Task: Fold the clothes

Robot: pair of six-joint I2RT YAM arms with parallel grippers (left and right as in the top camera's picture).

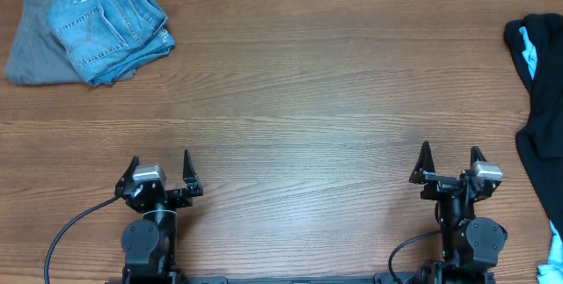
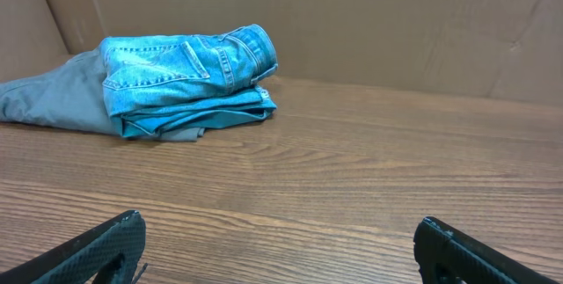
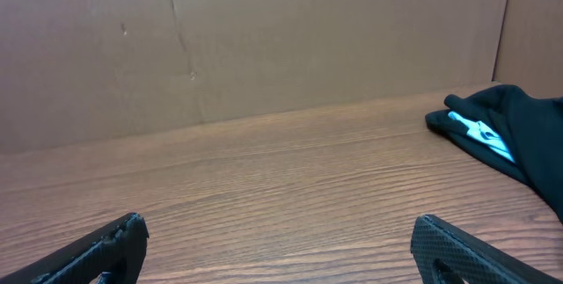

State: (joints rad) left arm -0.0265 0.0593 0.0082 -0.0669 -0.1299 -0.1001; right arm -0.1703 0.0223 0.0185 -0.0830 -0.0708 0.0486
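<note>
Nothing legible anywhere: no text, brand, number or sign. Pale tag on the jeans, upper left, too small to read.

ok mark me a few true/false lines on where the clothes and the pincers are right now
1. The light blue denim jeans lie in a folded bundle at the far left of the brown wooden table. True.
2. The left pincer is shut on the jeans. False: it is open, holds nothing, and sits at the near edge, well apart from them.
3. The jeans rest partly on top of the grey trousers. True.
4. The black garment with bright blue trim lies right beside the jeans. False: it is at the right edge, across the table from them.
5. The right pincer is open and holds nothing. True.
</note>
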